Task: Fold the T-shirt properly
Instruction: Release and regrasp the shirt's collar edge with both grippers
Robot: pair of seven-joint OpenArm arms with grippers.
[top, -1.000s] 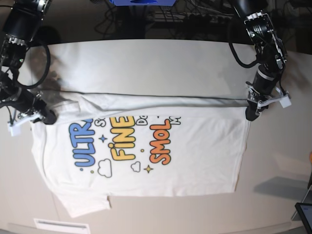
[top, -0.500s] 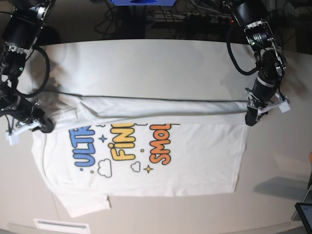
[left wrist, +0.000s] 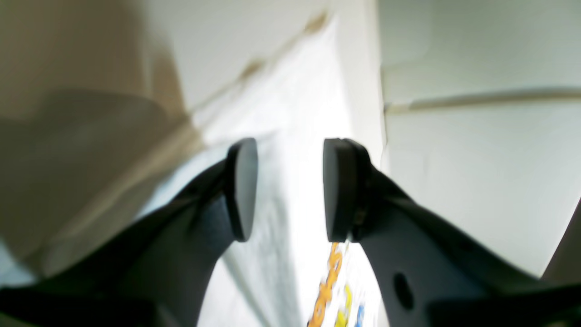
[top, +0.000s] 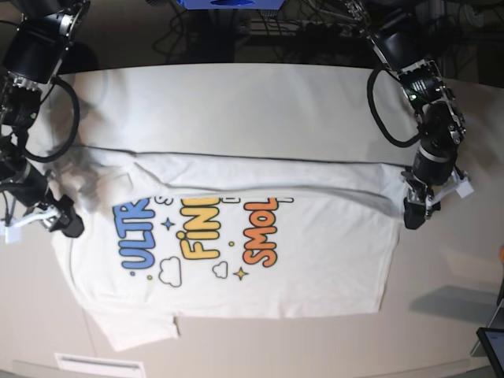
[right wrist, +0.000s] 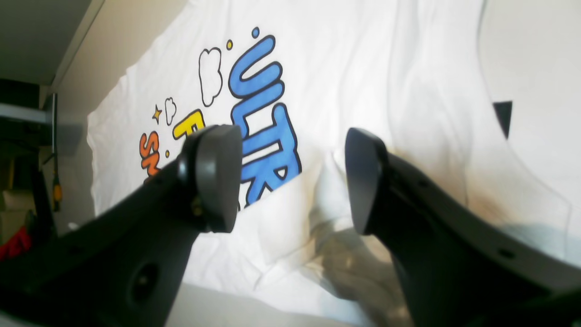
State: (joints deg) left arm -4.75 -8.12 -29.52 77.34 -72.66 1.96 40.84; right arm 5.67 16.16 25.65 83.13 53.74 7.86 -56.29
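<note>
The T-shirt [top: 315, 252] lies print-up on the table, its far strip folded forward so the white reverse covers the tops of the letters. My left gripper [top: 411, 219] hovers at the shirt's right edge beside the fold; in the left wrist view my left gripper [left wrist: 288, 188] is open with only cloth [left wrist: 299, 113] below it. My right gripper [top: 69, 224] sits at the shirt's left edge. In the right wrist view my right gripper [right wrist: 292, 179] is open over a crumpled fold, with the T-shirt's blue "ULTR" print [right wrist: 263, 118] and a black neck tag [right wrist: 503, 116] in sight.
The pale table [top: 236, 87] stretches beyond the shirt to a dark back edge with cables [top: 299, 27]. A white label [top: 98, 365] lies at the front left. A dark screen corner [top: 492, 346] shows at the front right.
Both grippers have opened and let go of the folded edge, moving toward the front. The folded strip now lies loose and uneven over the shirt.
</note>
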